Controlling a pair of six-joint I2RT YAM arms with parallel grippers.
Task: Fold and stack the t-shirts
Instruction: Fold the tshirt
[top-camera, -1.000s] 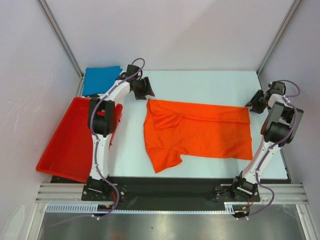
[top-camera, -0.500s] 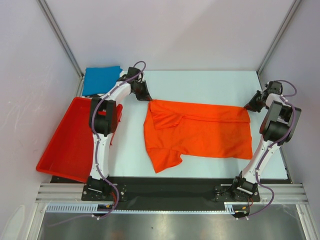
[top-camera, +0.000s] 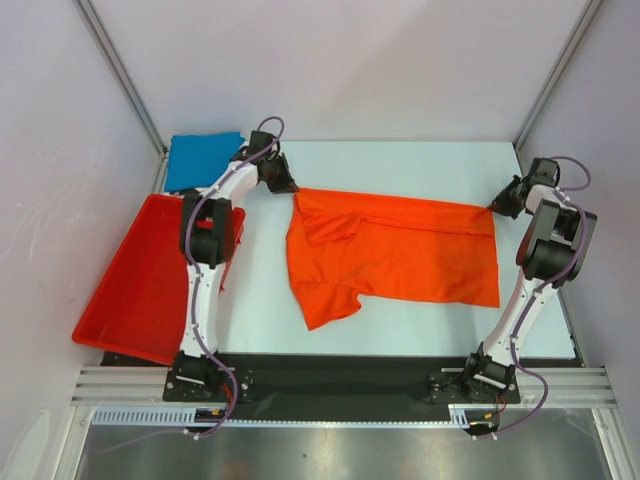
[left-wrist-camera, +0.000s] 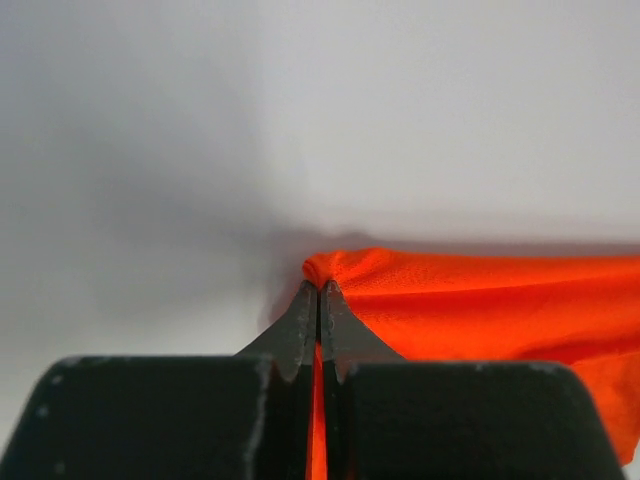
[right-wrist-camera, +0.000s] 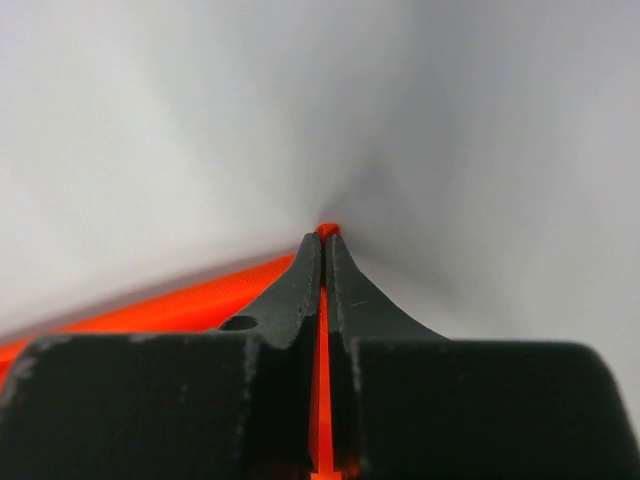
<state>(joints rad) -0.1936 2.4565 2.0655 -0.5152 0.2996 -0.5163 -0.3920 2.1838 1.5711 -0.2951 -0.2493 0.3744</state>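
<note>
Left end effector (left-wrist-camera: 319, 292): orange t-shirt (left-wrist-camera: 480, 310) between fingertips (left-wrist-camera: 303, 322)

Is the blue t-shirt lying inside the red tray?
No, the blue t-shirt lies folded outside the red tray, past its far end in the far left corner.

Top external: overhead from the near edge, whole desk (top-camera: 400, 165).
Left wrist: close along the left claw (left-wrist-camera: 320, 292), at the orange t-shirt (left-wrist-camera: 480, 310) corner.
Right wrist: likewise (opposite corner).
Shared: that t-shirt.
</note>
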